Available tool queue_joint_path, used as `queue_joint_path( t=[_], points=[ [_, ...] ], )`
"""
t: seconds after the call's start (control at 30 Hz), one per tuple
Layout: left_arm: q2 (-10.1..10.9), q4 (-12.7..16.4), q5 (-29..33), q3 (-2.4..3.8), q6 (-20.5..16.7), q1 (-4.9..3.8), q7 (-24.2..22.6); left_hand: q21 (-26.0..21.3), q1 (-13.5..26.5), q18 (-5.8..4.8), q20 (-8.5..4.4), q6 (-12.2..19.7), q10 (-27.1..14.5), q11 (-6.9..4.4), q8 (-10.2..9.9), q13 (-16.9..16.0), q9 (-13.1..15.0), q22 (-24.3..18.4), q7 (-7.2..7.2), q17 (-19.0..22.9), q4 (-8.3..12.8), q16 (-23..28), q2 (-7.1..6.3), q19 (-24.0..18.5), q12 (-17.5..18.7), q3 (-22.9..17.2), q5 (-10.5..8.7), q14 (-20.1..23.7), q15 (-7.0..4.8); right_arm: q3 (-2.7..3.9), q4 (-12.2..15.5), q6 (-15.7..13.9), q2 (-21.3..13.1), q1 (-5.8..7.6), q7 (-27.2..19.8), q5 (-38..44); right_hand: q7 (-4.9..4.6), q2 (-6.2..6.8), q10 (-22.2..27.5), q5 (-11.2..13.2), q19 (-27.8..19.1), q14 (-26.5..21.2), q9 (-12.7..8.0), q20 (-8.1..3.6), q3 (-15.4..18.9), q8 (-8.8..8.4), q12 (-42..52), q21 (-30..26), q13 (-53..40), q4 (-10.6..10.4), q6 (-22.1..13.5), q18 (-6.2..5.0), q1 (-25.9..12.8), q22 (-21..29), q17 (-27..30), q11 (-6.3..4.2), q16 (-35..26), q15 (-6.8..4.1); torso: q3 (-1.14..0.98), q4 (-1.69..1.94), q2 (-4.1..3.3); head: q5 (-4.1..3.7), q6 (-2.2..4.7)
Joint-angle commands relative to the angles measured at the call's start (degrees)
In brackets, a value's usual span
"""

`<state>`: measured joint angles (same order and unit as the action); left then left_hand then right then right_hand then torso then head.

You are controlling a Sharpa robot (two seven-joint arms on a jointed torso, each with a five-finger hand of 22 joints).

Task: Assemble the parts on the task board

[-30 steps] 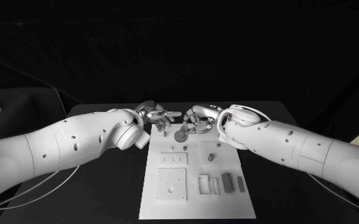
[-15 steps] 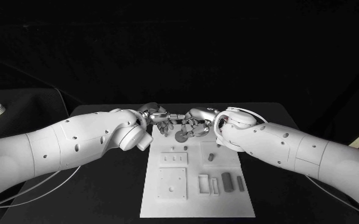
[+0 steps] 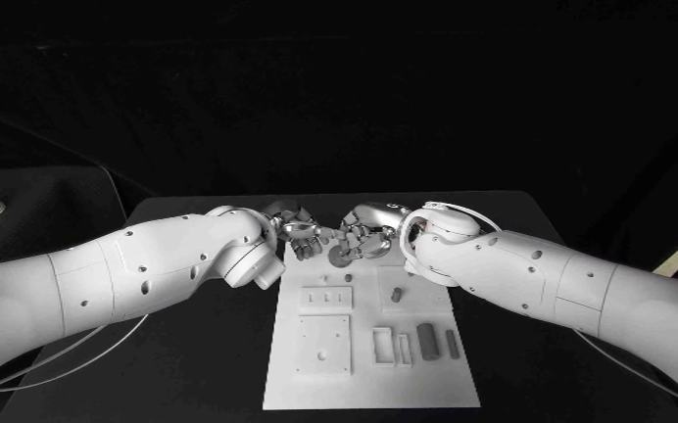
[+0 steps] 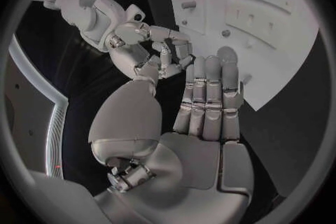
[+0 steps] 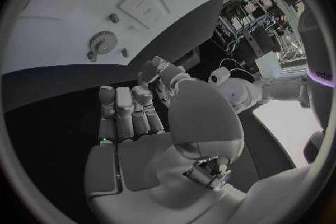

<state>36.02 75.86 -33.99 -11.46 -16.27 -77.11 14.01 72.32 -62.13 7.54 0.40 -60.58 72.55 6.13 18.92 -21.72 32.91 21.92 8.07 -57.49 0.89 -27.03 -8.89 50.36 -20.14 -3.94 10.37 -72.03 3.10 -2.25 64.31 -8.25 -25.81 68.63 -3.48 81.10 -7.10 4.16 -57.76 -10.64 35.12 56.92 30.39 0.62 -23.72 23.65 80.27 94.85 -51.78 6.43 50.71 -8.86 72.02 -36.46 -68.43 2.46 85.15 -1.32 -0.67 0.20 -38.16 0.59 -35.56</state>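
The white board (image 3: 370, 345) lay lengthwise on the black table (image 3: 198, 364), its long axis running away from the robot, with grey oblong blocks (image 3: 428, 335) near its close end. Farther up sat a round toothed gear (image 3: 341, 258), flat on the board. Beyond it at the board's far end, the left hand (image 3: 297, 230) and right hand (image 3: 370, 230) hovered, each with fingers bent, close together and gripping nothing.

The task board (image 3: 322, 384) was laid on the bench (image 3: 198, 364). A gear (image 3: 339, 257) was seated on it between the left robot hand (image 3: 297, 230) and right robot hand (image 3: 370, 232), other parts (image 3: 427, 335) nearer the robot than both.

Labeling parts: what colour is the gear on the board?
Grey; the gear shows best in the right wrist view, on the white board.
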Motion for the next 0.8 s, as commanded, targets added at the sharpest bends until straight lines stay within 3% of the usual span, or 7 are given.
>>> queue_joint_path(
  t=[0.03,0.27,0.43,0.8],
  points=[
    [-0.3,0.1,-2.8,0.02,0.3,0.01,3.3,0.0,-0.7,0.87,-0.18,-0.1,0.1,-0.16,-0.1,-0.1,-0.1,0.0,-0.01,-0.1,0.3,-0.1,-0.01,-0.3,-0.1,-0.1,0.33,0.4,0.03,0.01,0.7,-0.1,-0.1,-0.02,0.6,0.6,-1.34,0.04,-0.3,0.1,0.3,0.4,0.1,-0.15,-0.1,0.2,0.2,2.4,0.1,0.2,1.5,0.22,0.3,0.1,0.1,-0.22,0.4,-0.06,0.01,0.05,-0.01,0.05,-0.07],
    [-0.8,-0.2,-1.5,0.0,0.7,0.06,2.9,0.1,-0.3,0.81,-0.15,-0.2,0.2,-0.14,-0.1,-0.2,-0.1,0.1,0.01,-0.3,-0.2,-0.3,0.15,-0.1,-0.2,-0.1,0.34,0.2,-0.01,0.01,1.5,-0.5,0.0,-0.02,1.1,0.6,-1.4,0.07,-0.3,0.1,0.3,0.5,0.1,-0.15,-0.1,0.18,0.2,2.4,0.1,0.2,1.5,0.22,0.2,0.1,0.1,-0.23,0.4,-0.07,-0.01,0.05,-0.06,-0.05,0.0],
    [-1.0,-0.3,-1.5,0.0,1.2,0.06,3.1,0.1,-0.2,0.8,-0.15,-0.3,0.2,-0.15,-0.1,-0.2,-0.1,0.1,0.01,-0.3,-0.3,-0.4,0.21,-0.1,-0.2,-0.1,0.34,0.1,-0.02,0.02,1.8,-0.4,0.2,-0.02,1.3,0.6,-1.43,0.07,-0.3,0.1,0.3,0.5,0.1,-0.15,-0.1,0.17,0.2,2.4,0.1,0.2,1.5,0.22,0.2,0.1,0.1,-0.23,0.4,-0.07,-0.03,0.07,-0.09,0.43,-0.13],
    [-1.3,-0.3,-2.0,0.0,2.3,0.06,3.9,0.3,0.1,0.8,-0.17,-0.6,0.5,-0.21,0.0,-0.3,-0.1,0.1,-0.05,-0.5,-0.6,-0.6,0.37,0.1,-0.4,-0.1,0.34,-0.1,-0.08,0.02,1.6,-0.4,0.6,-0.02,1.5,0.6,-1.48,0.07,-0.3,0.1,0.3,0.5,0.1,-0.15,-0.1,0.15,0.3,2.4,0.1,0.2,1.5,0.22,0.1,0.1,0.1,-0.24,0.4,-0.08,-0.05,0.04,-0.14,0.51,-0.04]
  ],
)
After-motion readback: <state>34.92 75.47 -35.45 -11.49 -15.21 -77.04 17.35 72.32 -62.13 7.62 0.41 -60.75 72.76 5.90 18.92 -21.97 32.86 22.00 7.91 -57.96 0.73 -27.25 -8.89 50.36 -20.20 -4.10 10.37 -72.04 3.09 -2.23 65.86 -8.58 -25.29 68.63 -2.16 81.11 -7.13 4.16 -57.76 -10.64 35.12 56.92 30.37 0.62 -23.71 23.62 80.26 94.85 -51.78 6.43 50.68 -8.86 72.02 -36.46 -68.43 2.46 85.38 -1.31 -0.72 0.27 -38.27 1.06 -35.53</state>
